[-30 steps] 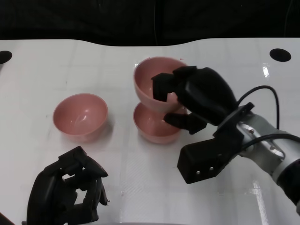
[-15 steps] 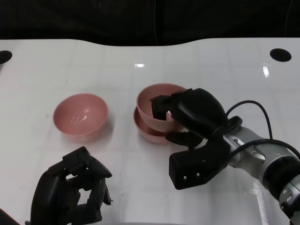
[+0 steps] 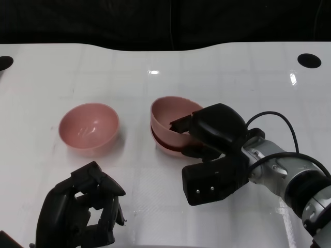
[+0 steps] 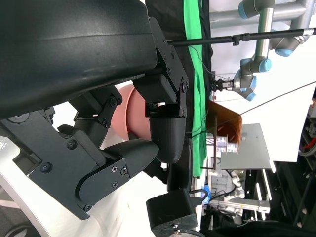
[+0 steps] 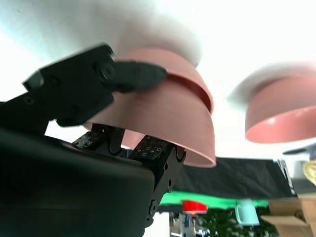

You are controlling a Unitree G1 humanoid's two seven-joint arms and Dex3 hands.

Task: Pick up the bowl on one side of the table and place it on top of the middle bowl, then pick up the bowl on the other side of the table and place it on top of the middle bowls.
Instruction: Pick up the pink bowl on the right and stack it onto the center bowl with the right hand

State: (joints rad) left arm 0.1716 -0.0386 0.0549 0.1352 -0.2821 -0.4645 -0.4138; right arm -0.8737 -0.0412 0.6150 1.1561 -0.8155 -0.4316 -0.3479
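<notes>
The right hand [image 3: 207,135] is at the near rim of the top bowl [image 3: 173,118], its fingers on either side of the wall. That bowl sits nested in the middle bowl [image 3: 166,145] at the centre of the white table [image 3: 232,77]; whether its weight already rests fully there or the hand's grip is yet carrying it cannot be told.

The left hand [image 3: 80,214] hangs low over the near edge, fingers curled loosely inward with nothing in them. Just beyond it, well apart from the stack, stands the left bowl [image 3: 89,128], upright and untouched; this is the remaining piece to move.

The bowls look like thin, rigid plastic or melamine: probably light, stiff and rather smooth, so a pinch may slip if it is shallow. The likely best hold is across the rim, a finger inside and the thumb outside, on the side nearest the hand. The rounded base should let it settle into the stack, though a tilted release could make it rock.
</notes>
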